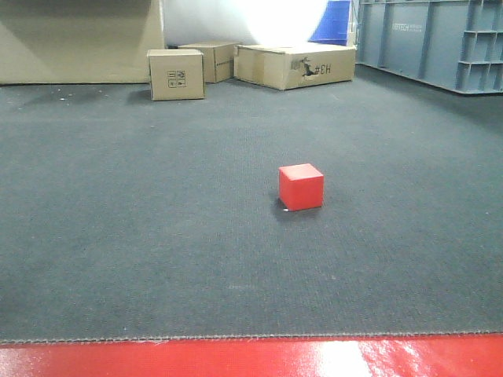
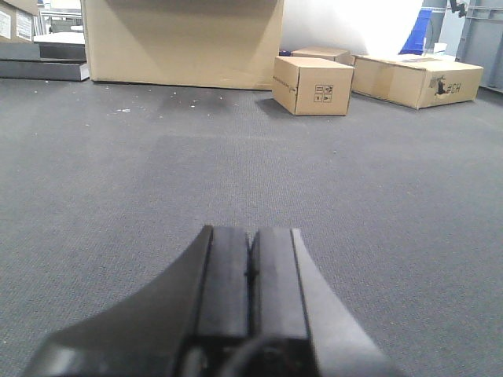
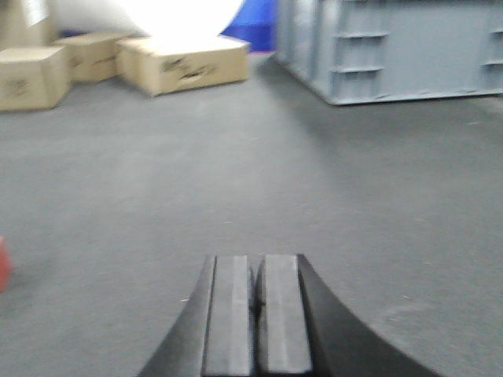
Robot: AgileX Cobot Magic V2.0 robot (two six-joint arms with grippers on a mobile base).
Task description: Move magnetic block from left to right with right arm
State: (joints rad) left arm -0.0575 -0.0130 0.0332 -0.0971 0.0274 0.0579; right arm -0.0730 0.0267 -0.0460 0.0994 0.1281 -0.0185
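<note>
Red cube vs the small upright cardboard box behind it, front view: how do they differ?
The magnetic block is plain red with no marks; the small cardboard box is tan with printed symbols on its front. The block sits alone mid-carpet, nearer the camera; the box stands at the far edge, beside two other cardboard boxes. Both rest flat and upright on the grey carpet, and no gripper touches either.

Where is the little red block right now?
In the front view the red block sits alone on the grey carpet, just right of the middle, well in front of the cardboard boxes. The right wrist view shows only its edge at far left.
</note>
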